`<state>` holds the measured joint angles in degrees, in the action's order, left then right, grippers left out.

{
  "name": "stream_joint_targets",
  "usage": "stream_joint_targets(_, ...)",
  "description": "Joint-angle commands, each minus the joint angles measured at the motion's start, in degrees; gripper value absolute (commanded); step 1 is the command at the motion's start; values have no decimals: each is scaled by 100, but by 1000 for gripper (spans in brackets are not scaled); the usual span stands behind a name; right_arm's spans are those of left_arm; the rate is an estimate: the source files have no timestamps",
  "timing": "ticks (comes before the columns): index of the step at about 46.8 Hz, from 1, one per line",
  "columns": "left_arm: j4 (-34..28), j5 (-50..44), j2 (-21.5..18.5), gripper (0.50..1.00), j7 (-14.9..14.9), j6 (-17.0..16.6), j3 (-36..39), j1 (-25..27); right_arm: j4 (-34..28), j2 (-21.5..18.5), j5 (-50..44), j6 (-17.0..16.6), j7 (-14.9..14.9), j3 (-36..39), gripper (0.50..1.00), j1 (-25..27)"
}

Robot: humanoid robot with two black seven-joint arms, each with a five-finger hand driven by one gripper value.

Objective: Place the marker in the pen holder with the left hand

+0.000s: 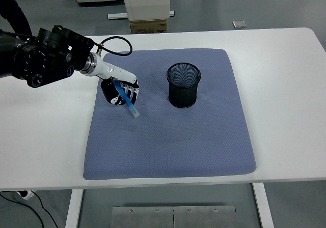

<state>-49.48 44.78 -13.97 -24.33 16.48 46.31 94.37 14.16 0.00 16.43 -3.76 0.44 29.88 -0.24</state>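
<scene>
Blue marker (127, 100) tilted in hand (120, 92); black mesh pen holder (183, 85) upright.

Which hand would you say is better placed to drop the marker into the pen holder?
Left. The left hand already grips the blue marker, just left of the pen holder. No right hand shows.
</scene>
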Motion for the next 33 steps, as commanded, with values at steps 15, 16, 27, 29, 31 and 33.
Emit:
stream_joint_targets(15,-1,-672,-54,500,-28,84,-306,362,-1,0,0,-2,0,0,1000,6)
stream_joint_targets(16,-1,-733,-54,500,-46,118,-333,371,-1,0,0,-2,0,0,1000,-2)
stream_joint_targets(27,-10,-1314,-18,500,-37,312,-596,371,-1,0,0,-2,0,0,1000,-2)
stream_joint_targets(29,-10,-1375,-18,500,-37,321,-658,371,-1,0,0,-2,0,0,1000,-2)
stream_joint_targets(31,-10,-1445,-10,500,-37,365,-745,371,-1,0,0,-2,0,0,1000,-2)
stream_joint_targets(33,-10,-1481,-10,500,-37,391,-790,371,-1,0,0,-2,0,0,1000,7)
